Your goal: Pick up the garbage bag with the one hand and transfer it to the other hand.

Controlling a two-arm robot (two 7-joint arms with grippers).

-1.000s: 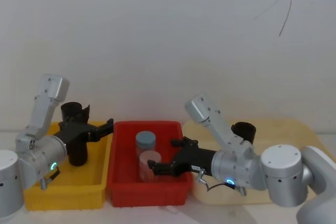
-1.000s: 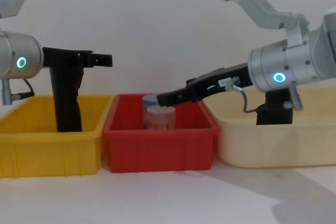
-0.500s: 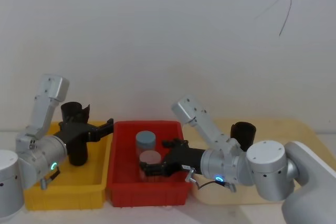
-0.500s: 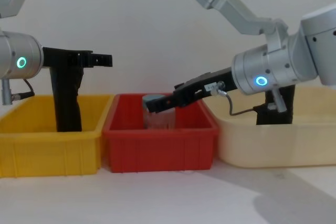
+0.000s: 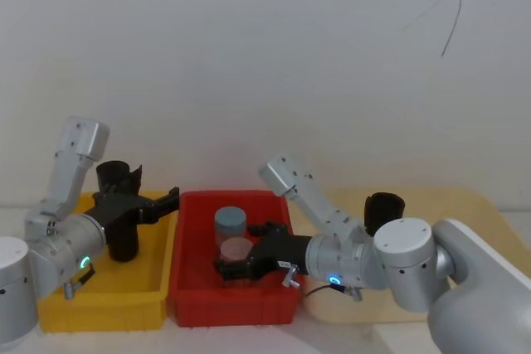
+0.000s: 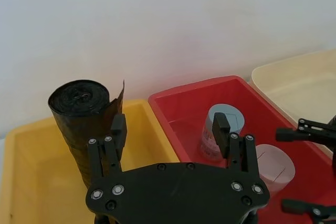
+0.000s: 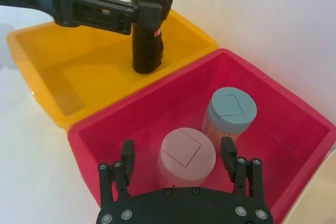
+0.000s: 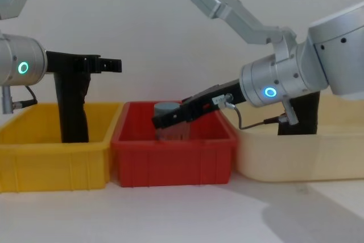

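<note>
The garbage bag, a chunky black roll, stands in the cream tray on the right, behind my right arm in the chest view. My right gripper, blue-ringed, is open and away from it, low over the red bin, with its fingers on either side of a pink-lidded jar. My left gripper, green-ringed, is open above the yellow bin. It holds nothing and sits beside a taller black roll with a loose flap.
A blue-lidded jar stands just behind the pink-lidded one in the red bin. The three bins sit side by side against a white wall, yellow on the left and cream on the right. The tall roll rises well above the yellow bin's rim.
My right arm has swung left, carrying its open gripper farther across the red bin to the pink-lidded jar. The left arm and both black rolls have stayed still.
</note>
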